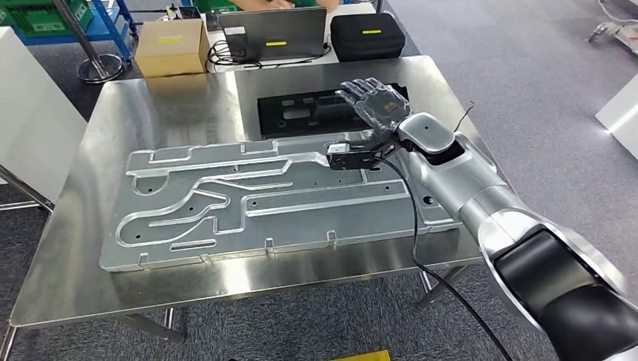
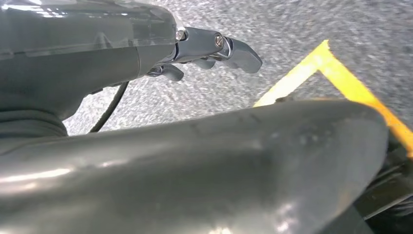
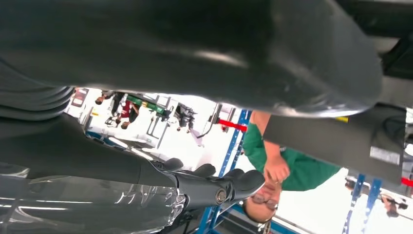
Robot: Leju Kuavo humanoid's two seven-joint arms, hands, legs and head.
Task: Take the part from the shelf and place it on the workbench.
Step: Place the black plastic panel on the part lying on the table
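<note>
So the right hand (image 1: 374, 104) is hovering over the far side of the bench (image 1: 83, 248) with its fingers spread apart and nothing in them, palm tipped up a bit. Right under and just behind it, the black part (image 1: 301, 114) is lying flat on the metal top, so to my eye the drop-off is basically done. Nearer the robot than the hand, the big silver grooved plate (image 1: 226, 203) is taking up most of the bench, and the black part is sitting just beyond its far edge. The left hand (image 2: 214, 51) is hanging down by the floor near a yellow line (image 2: 336, 78); its fingers are looking stretched out with nothing in them. If this step is the release and pull-back, I'd say lift straight up first and only then swing back, because the wrist cable (image 1: 414, 226) is draping across the plate and could snag a ridge or nudge the part. Also worth keeping the fingers wide on the way out. Beyond the hand a laptop (image 1: 274, 34), a cardboard box (image 1: 171, 47) and a black case (image 1: 367, 35) are sitting on another table, and a person in green (image 3: 292, 161) is sitting there.
</note>
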